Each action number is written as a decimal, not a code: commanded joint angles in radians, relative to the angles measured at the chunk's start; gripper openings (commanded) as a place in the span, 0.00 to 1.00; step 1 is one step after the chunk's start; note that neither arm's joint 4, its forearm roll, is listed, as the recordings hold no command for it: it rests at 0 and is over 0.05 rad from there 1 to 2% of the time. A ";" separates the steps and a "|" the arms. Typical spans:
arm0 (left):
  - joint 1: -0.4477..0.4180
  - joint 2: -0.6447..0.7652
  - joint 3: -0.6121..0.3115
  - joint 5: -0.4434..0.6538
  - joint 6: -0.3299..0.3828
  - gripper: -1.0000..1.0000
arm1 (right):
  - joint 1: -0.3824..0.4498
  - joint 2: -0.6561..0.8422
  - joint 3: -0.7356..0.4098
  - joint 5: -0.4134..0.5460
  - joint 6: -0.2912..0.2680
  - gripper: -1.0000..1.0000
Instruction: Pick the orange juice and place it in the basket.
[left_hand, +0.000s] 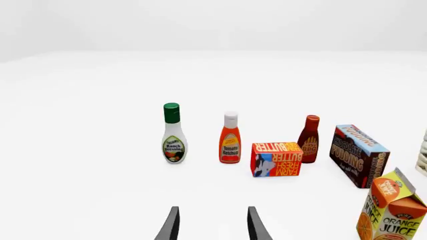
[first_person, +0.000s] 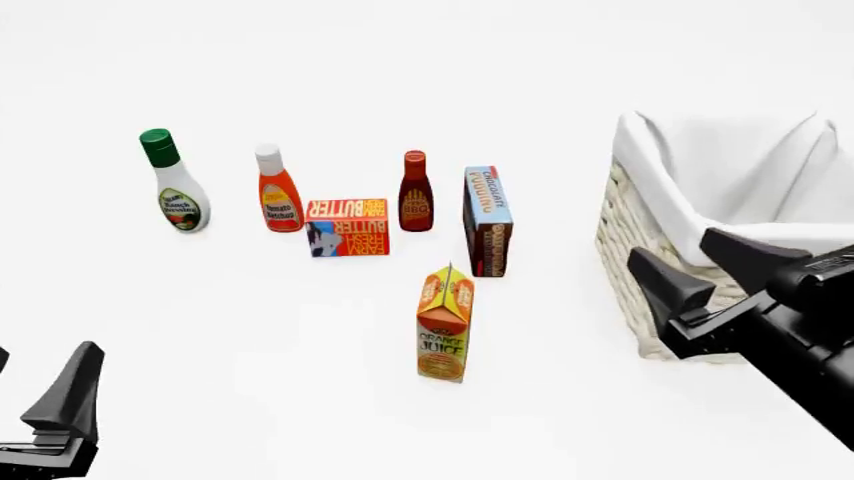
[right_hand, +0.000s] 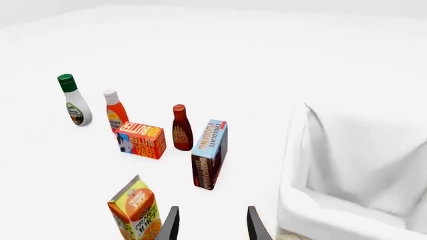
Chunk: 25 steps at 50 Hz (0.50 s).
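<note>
The left hand (first_person: 47, 400) is seen low at the near left, its fingers apart and empty. The orange juice (first_person: 445, 323) stands upright mid-desk, well apart from it. The right hand (first_person: 694, 268), fingers spread, is held before the basket (first_person: 627, 215).

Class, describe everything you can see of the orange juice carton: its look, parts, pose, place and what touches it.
The orange juice is a tall gable-top carton, seemingly printed card, orange and yellow with a green stripe and "ORANGE JUICE" lettering. It stands upright and closed on the white table, nearest the camera of all the groceries, in front of the chocolate pudding box and left of the basket. Only the table touches it; both grippers are apart from it.
</note>
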 joint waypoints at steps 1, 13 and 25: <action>0.000 0.000 0.000 0.000 0.000 1.00 | 0.070 0.105 -0.095 0.049 -0.031 1.00; 0.000 0.000 0.000 0.000 0.000 1.00 | 0.124 0.121 -0.169 0.137 -0.011 1.00; 0.000 0.000 0.000 0.000 0.000 1.00 | 0.167 0.170 -0.254 0.230 0.054 1.00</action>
